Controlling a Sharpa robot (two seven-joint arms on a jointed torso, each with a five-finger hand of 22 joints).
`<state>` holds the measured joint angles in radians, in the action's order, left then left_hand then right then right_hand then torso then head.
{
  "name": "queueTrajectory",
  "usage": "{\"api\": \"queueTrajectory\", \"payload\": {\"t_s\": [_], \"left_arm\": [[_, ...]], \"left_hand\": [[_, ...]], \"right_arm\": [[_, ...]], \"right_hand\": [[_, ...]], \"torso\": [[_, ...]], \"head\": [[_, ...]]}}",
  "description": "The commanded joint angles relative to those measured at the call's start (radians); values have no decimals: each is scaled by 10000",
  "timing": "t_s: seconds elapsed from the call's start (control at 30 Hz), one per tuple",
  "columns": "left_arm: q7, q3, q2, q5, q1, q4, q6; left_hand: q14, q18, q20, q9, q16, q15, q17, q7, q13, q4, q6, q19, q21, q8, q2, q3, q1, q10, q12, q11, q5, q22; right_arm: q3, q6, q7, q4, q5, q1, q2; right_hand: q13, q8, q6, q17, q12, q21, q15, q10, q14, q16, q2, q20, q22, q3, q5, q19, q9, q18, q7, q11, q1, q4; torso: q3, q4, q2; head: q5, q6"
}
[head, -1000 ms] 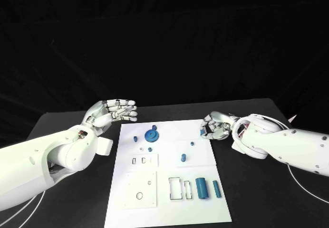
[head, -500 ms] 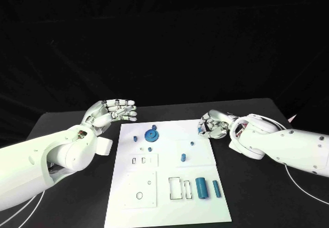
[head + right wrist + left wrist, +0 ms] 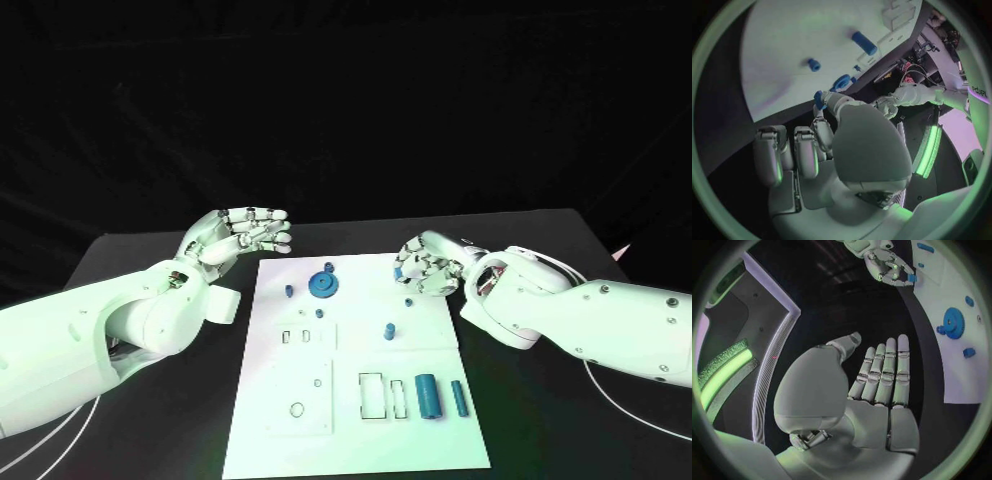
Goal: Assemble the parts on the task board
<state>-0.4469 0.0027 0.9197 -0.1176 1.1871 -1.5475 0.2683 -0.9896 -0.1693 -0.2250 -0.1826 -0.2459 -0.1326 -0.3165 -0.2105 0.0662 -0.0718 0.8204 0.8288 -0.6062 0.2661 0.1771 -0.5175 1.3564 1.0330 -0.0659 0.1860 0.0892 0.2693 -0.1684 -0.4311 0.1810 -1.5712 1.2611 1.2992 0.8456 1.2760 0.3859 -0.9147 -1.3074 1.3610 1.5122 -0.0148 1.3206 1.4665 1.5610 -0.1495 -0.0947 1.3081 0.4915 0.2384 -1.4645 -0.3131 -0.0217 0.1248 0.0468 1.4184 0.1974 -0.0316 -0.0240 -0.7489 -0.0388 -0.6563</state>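
One small blue part pinched | right hand | axis unclear

Beyond my fingers white board meets the black; green glow tints my palm, and fisheye edges bend.

- The right hand curls its fingers inward, a small blue part pinched at the tips.
- Beyond lies the white task board with a blue cylinder, a blue peg and a blue gear.
- The left hand hovers past the board's edge.
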Motion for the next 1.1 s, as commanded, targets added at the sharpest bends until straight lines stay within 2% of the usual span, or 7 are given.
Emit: {"api": "queueTrajectory", "payload": {"t_s": [0.03,0.1,0.23,0.4,0.57,0.7,1.1], "left_arm": [[-58,4,-18,50,8,8,-145],[-55,2,-21,58,8,21,-149],[-49,-3,-7,79,4,35,-162],[-34,-16,-15,102,2,62,-162],[-11,-65,9,132,1,42,-151],[-11,-98,25,154,0,30,-137],[-5,-115,61,158,1,-26,-142]], "left_hand": [[65,-89,-7,-12,37,-26,-10,-344,9,46,-45,-49,-36,-41,-63,33,7,-84,4,7,-34,10],[65,-89,-7,-12,37,-26,-10,-344,9,46,-45,-49,-36,-41,-63,33,7,-84,4,7,-34,10],[65,-89,-7,-12,37,-26,-10,-344,9,46,-45,-49,-36,-41,-63,33,7,-84,4,7,-34,10],[65,-89,-7,-12,37,-26,-10,-344,9,46,-45,-49,-36,-41,-63,33,7,-84,4,7,-34,10],[61,-92,-11,-15,51,-28,-40,-349,11,45,-45,-76,-75,-43,-72,39,17,-85,-2,9,-33,30],[61,-92,-11,-15,51,-28,-40,-349,11,45,-45,-76,-75,-43,-72,39,17,-85,-2,9,-33,30],[59,-93,-12,-18,56,-28,-51,-347,13,44,-40,-86,-90,-40,-73,42,20,-79,-7,8,-32,37]], "right_arm": [[3,-601,622,-269,442,11,-186],[4,-632,681,-409,485,10,-350],[5,-661,725,-701,655,-72,-786],[5,-689,985,-819,909,-229,-1319],[5,-691,1403,-813,1155,-483,-1859],[4,-653,1603,-689,1576,-728,-2274],[-36,-471,1629,-245,2348,-1258,-3060]], "right_hand": [[17,80,-59,-2560,35,24,-47,96,1025,71,65,63,2261,69,88,-709,-108,68,24,12,-132,13],[19,87,-51,-2562,32,33,-46,100,1026,71,68,62,2268,103,128,-716,-114,71,27,14,-182,8],[15,97,-33,-2568,21,52,-41,95,1027,74,26,60,2282,139,198,-729,-123,76,36,21,-270,-14],[30,118,-38,-2564,25,67,-39,110,1026,72,37,58,2293,192,270,-738,-135,80,34,20,-327,-32],[23,130,-30,-2571,12,73,-37,104,1028,75,33,57,2299,232,334,-743,-144,82,41,23,-382,-52],[24,140,-30,-2562,9,82,-37,106,1026,72,22,56,2305,248,362,-749,-150,84,44,25,-413,-66],[-7,158,-23,-2549,-24,14,-33,77,1023,67,-54,53,2264,265,371,-707,-162,66,49,30,-478,-121]], "torso": [[6,4,6],[12,-13,5],[32,-3,34],[77,9,74],[107,16,113],[135,-6,127],[101,11,94]], "head": [[63,-6],[119,-35],[221,17],[397,-14],[622,17],[681,-30],[821,-163]]}}
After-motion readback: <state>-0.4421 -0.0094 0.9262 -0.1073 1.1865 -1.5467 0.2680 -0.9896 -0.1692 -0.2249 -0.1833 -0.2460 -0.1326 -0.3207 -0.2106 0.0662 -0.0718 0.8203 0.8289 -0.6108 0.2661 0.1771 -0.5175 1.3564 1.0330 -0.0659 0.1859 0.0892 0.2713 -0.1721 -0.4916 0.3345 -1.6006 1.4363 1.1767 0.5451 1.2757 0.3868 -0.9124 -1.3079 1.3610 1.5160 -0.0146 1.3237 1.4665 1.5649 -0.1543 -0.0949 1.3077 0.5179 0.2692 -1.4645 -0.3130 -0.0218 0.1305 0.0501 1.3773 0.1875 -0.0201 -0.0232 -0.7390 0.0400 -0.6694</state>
